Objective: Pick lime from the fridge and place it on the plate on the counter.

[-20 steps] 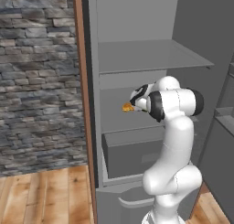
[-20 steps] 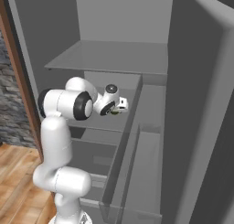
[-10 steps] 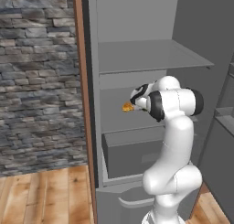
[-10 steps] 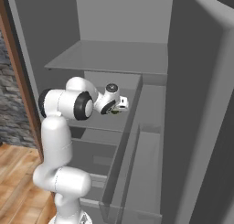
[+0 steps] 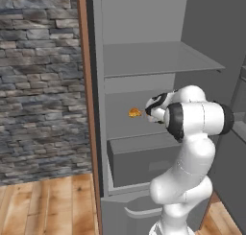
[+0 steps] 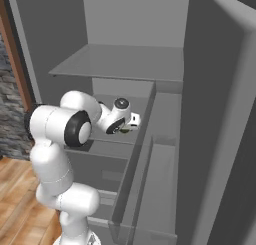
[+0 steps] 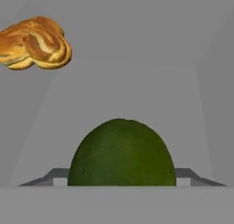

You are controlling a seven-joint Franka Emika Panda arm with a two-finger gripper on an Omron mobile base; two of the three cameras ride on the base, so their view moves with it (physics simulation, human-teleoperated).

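The arm has visibly moved since the earlier frames but keeps its reach into the fridge (image 5: 144, 61), wrist over the middle shelf (image 5: 120, 123). From the hand camera, the lime (image 7: 121, 153) sits between the gripper fingers, with a twisted orange pastry (image 7: 35, 42) farther back to its left. The gripper (image 6: 131, 123) jaws are apart.
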